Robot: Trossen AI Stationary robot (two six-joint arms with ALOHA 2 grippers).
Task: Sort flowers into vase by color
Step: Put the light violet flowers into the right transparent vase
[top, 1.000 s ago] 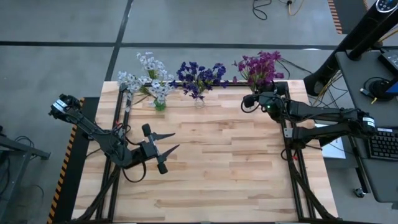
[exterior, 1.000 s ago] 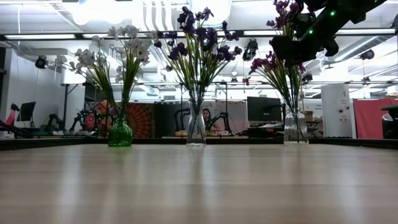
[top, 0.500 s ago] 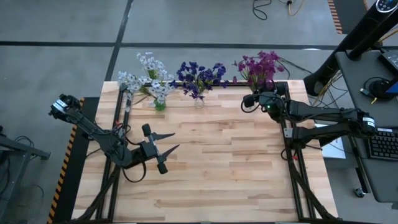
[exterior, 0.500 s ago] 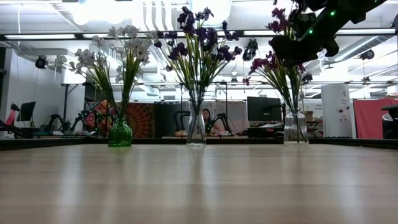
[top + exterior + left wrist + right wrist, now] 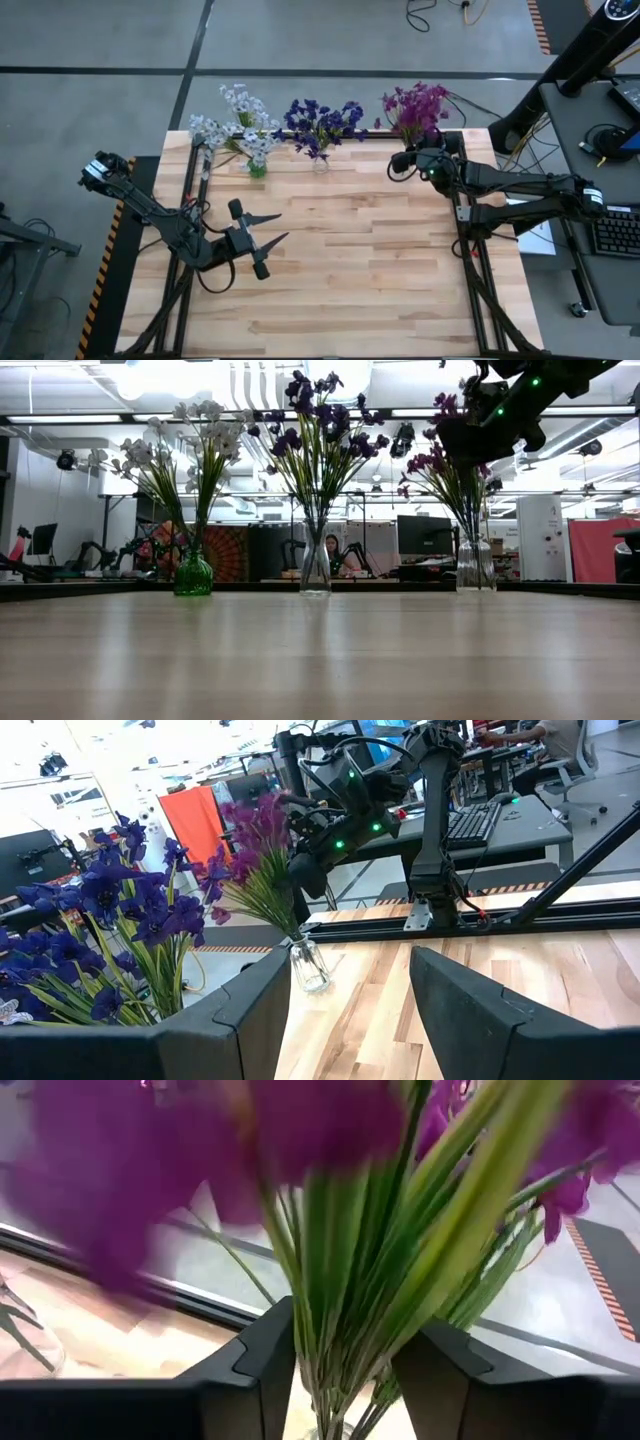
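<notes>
Three vases stand along the table's far edge. A green vase (image 5: 257,168) holds whitish flowers (image 5: 240,120), a clear vase (image 5: 320,162) holds blue-violet flowers (image 5: 322,118), and another clear vase (image 5: 474,565) holds magenta flowers (image 5: 415,105). My right gripper (image 5: 397,165) is up among the magenta bunch, open. In the right wrist view its fingers (image 5: 265,1350) stand on either side of the green stems (image 5: 350,1280). My left gripper (image 5: 283,226) waits open over the table's left middle, away from the vases. My right gripper (image 5: 342,1330) has the magenta bunch's green stems (image 5: 330,1360) running upright between its open fingers, which come at them level from the near side. I cannot tell whether either finger touches the stems.
Bare wooden tabletop (image 5: 350,270) stretches from the vases to the near edge. Black frame rails (image 5: 470,260) run along both sides. A desk with a keyboard (image 5: 610,230) stands right of the table. A person sits far behind the middle vase (image 5: 330,550).
The magenta bunch has shifted. Its tall sprig beside my right gripper has sunk lower, and the blossoms that stuck out toward the blue-violet flowers have drawn in toward the bunch. Both arms have stayed in place.
</notes>
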